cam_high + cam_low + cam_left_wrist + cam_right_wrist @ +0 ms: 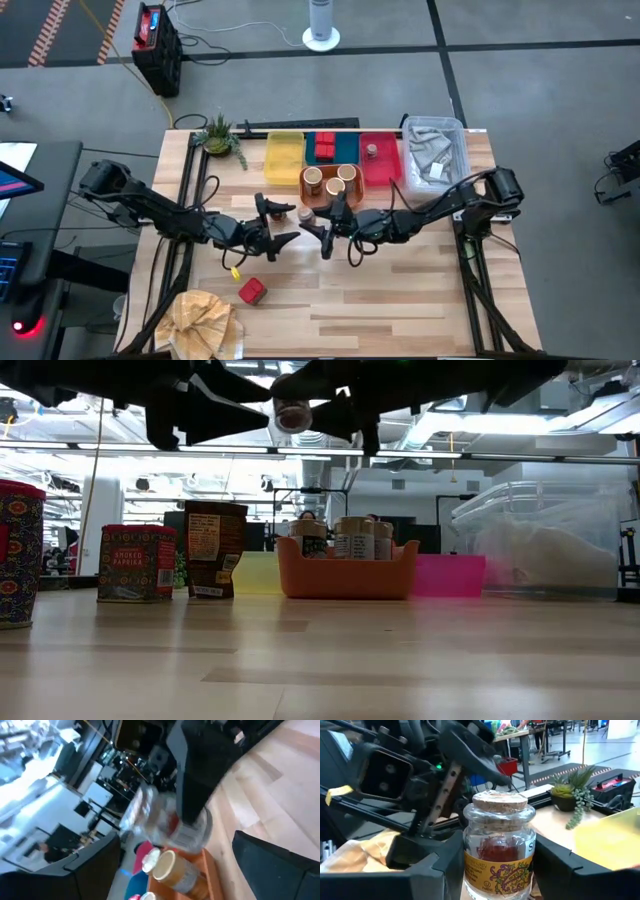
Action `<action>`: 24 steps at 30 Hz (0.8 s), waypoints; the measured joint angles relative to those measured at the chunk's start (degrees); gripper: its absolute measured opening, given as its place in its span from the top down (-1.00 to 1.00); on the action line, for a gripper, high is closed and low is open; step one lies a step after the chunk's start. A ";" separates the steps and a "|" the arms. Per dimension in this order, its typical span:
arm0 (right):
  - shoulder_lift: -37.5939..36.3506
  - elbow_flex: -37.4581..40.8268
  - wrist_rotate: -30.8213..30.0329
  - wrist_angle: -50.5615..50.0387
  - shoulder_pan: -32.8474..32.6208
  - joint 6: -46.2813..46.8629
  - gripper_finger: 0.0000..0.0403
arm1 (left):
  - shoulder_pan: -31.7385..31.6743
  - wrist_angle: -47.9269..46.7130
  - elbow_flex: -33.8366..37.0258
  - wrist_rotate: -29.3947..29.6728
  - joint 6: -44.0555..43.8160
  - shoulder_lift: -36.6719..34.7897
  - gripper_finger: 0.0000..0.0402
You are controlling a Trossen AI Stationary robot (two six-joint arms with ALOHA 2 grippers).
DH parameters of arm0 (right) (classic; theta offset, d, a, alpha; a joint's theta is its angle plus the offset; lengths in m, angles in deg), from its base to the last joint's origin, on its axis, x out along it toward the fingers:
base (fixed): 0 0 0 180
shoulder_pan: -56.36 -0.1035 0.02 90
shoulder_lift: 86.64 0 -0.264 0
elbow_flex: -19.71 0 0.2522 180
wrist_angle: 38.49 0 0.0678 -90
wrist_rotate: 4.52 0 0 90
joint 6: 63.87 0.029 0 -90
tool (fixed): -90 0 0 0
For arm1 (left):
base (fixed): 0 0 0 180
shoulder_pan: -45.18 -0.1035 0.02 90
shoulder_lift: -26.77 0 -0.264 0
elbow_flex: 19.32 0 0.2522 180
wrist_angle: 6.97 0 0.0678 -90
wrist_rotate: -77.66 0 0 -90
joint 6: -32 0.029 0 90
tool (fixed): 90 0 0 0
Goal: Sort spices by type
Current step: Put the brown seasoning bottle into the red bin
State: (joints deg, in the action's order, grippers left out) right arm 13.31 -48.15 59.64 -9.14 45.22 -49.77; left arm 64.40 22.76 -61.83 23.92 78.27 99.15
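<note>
Aloft, right fingers (495, 870) pinch a corked jar (498, 845) of red spice; left fingers (268, 226) spread empty.

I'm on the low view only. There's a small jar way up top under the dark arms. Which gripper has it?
Observer: The right gripper. Its wrist view shows the jar clamped in it.
Operator: I can't read the jar from here. What's in it?
Observer: Something red behind clear glass, with a cork stopper on top and a yellow label below.
Operator: And the other arm?
Observer: From above, the left gripper is open, right beside the jar and facing the right one.
</note>
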 joint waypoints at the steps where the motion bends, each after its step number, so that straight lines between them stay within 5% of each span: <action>1: 0.44 0.00 0.01 0.49 -0.02 0.01 -0.05 | 0.00 0.34 0.00 -0.01 1.39 -0.02 -0.85; 11: 1.68 -0.02 0.48 4.22 -0.04 0.04 -0.05 | -0.66 1.70 0.00 -4.53 18.48 -0.02 -0.90; 19: 1.68 -0.02 1.78 4.15 -0.07 0.91 -0.05 | -3.71 3.62 0.00 -13.68 20.48 -0.02 -0.90; 24: 1.68 -0.02 1.98 4.11 -0.07 0.91 -0.05 | -5.96 3.60 0.00 -14.52 20.20 -0.02 -0.90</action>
State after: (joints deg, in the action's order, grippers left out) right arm 14.98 -48.18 61.62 -5.03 45.16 -48.86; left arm 58.44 26.37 -61.83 9.40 98.47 99.12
